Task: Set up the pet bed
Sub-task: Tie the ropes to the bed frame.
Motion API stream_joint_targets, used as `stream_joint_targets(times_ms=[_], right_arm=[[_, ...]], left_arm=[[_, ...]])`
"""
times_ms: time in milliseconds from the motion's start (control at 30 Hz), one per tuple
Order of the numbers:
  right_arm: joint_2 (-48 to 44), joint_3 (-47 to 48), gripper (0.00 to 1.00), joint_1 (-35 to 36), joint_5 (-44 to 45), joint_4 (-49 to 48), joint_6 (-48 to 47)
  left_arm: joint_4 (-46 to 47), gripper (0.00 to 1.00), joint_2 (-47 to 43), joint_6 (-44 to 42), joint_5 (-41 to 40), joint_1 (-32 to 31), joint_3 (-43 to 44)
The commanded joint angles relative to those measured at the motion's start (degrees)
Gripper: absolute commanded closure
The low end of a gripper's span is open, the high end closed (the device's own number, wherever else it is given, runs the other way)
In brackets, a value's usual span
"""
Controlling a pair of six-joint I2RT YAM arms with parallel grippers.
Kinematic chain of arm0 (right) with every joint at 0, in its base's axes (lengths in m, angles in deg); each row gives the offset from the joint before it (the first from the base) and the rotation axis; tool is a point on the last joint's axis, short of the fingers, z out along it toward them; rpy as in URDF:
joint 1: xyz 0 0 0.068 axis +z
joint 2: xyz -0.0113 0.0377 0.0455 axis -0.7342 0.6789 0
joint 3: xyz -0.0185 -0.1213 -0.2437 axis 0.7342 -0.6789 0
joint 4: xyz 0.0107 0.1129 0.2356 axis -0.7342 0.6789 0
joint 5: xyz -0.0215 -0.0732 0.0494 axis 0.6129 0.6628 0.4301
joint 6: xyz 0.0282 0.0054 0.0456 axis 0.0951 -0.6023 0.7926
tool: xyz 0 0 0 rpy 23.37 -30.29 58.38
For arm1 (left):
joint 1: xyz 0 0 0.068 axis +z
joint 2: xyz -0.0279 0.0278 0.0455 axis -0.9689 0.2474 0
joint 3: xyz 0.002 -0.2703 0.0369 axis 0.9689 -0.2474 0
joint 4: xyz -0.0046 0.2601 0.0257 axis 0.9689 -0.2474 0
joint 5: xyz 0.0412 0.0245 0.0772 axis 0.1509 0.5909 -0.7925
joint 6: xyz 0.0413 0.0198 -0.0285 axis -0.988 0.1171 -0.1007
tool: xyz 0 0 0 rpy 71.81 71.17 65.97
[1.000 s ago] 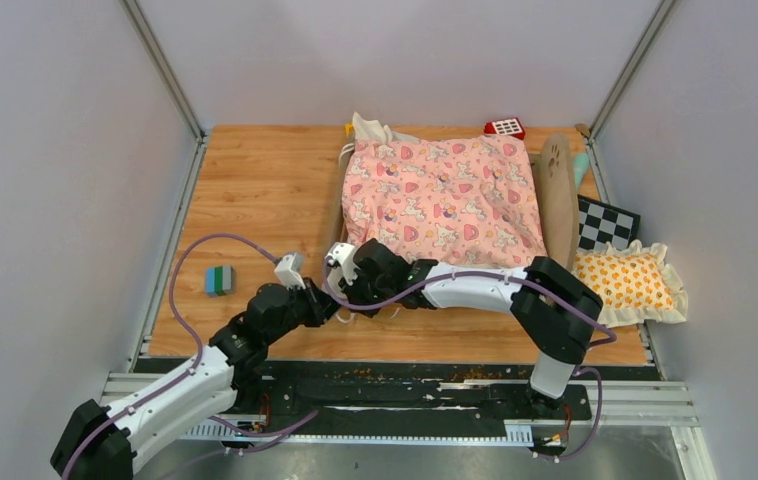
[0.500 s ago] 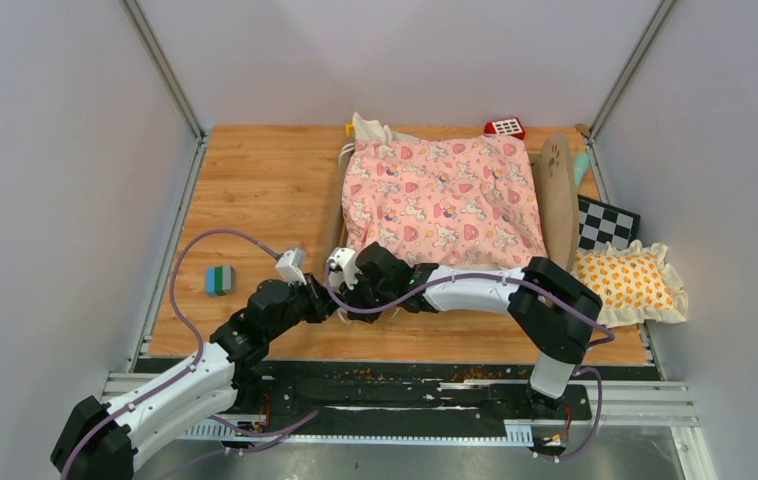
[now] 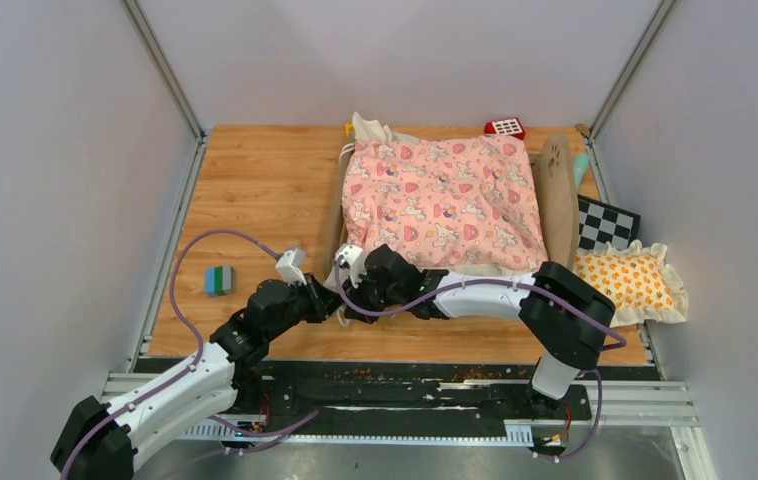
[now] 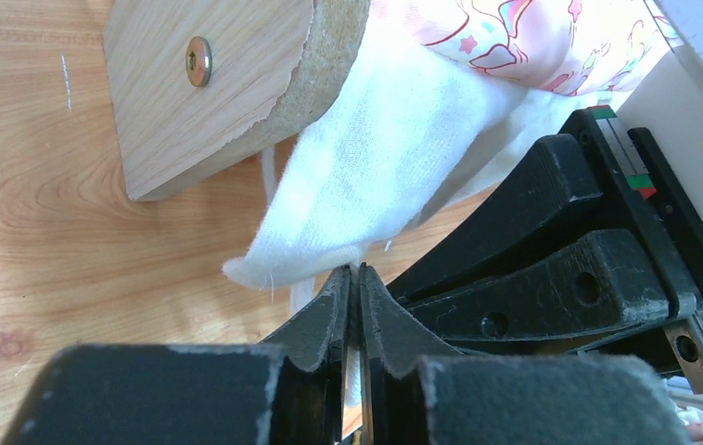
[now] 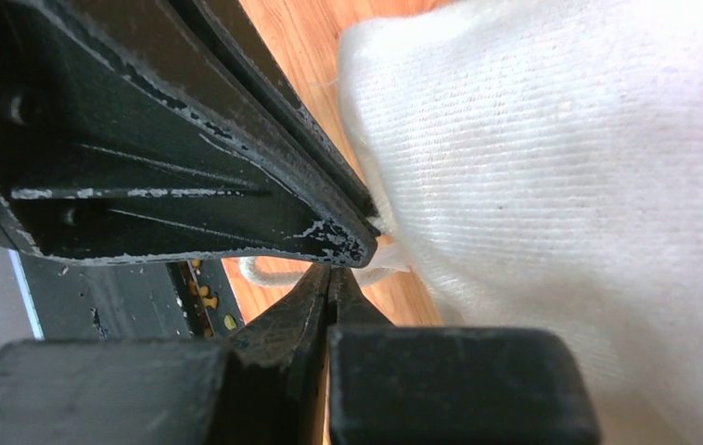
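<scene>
Pet bed [image 3: 551,215], placed toward 1 o'clock of the table's centre. The rounded headboard [image 3: 556,185] with paw-print cutout is seen at the bed's 3 o'clock end. The pink unicorn-print quilt [image 3: 442,195] is spread, slightly rumpled, over the light-wood frame [image 4: 209,93]. At the 7 o'clock corner, where one screw head is shown, the quilt's white edging [image 4: 376,167] is draped over the frame, down toward the tabletop

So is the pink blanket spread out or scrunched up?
Spread out: the pink quilt lies flat across the pet bed, covering its top.
</scene>
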Motion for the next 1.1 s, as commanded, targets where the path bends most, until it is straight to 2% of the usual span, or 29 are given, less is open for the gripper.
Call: stream_joint_targets(times_ms=[0, 100, 267, 367, 833, 1067], right_arm=[[-0.96, 0.07, 1.00, 0.31, -0.09, -4.95, 2.70], [-0.53, 0.32, 1.00, 0.30, -0.31, -5.50, 2.88], [-0.70, -0.17, 1.00, 0.31, -0.09, -8.27, 3.81], [-0.37, -0.60, 1.00, 0.31, -0.04, -10.41, 4.88], [4.65, -1.59, 1.00, 0.48, 7.48, -16.83, 9.56], [8.85, -2.08, 1.00, 0.56, 11.24, -26.02, 12.20]], left_arm=[[1.80, 0.86, 0.22, -0.85, 0.51, -0.09, 2.54], [1.42, 0.83, 0.32, -1.14, 0.71, -0.09, 2.87], [0.78, 0.68, 0.34, -1.47, 0.96, -0.10, 2.97], [0.47, 0.62, 0.17, -1.51, 0.87, -0.09, 3.10], [-3.52, 0.57, -3.01, -1.68, -0.16, -0.09, 4.95], [-4.50, 0.57, -3.26, -2.00, -0.96, -0.09, 4.69]])
